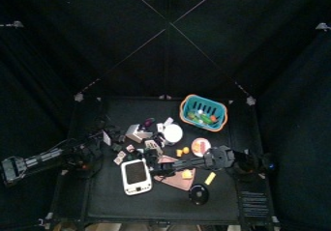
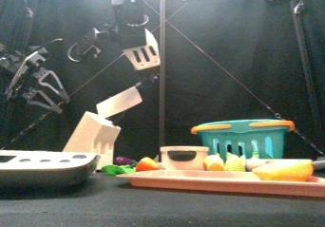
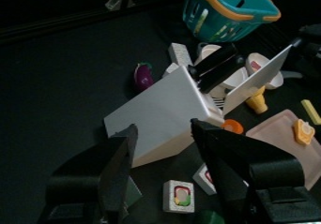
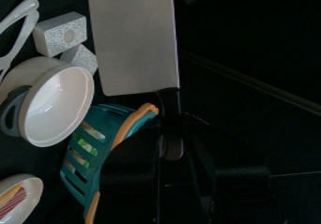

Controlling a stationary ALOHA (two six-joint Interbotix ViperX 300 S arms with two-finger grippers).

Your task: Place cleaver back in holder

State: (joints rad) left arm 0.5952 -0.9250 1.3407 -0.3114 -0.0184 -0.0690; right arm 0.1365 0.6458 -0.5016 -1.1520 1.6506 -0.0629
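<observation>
The cleaver (image 2: 143,50) has a broad pale blade and a black handle. It hangs high above the table, blade down, with my right gripper (image 2: 112,33) shut on its handle. In the right wrist view its blade (image 4: 135,36) fills the area beyond the right gripper (image 4: 172,139). The holder (image 2: 93,136), a white slanted block, stands on the table below and slightly left of the cleaver. The left wrist view shows the holder (image 3: 163,115) with black handles sticking out and the cleaver blade (image 3: 269,70) beyond it. My left gripper (image 3: 182,162) is open and empty, hovering near the holder.
A teal basket (image 2: 244,136) and a white bowl (image 2: 185,156) stand right of the holder. A pink tray (image 2: 216,181) with food pieces lies at the front right. A white device (image 1: 135,177) lies near the front. Small picture blocks lie by the holder.
</observation>
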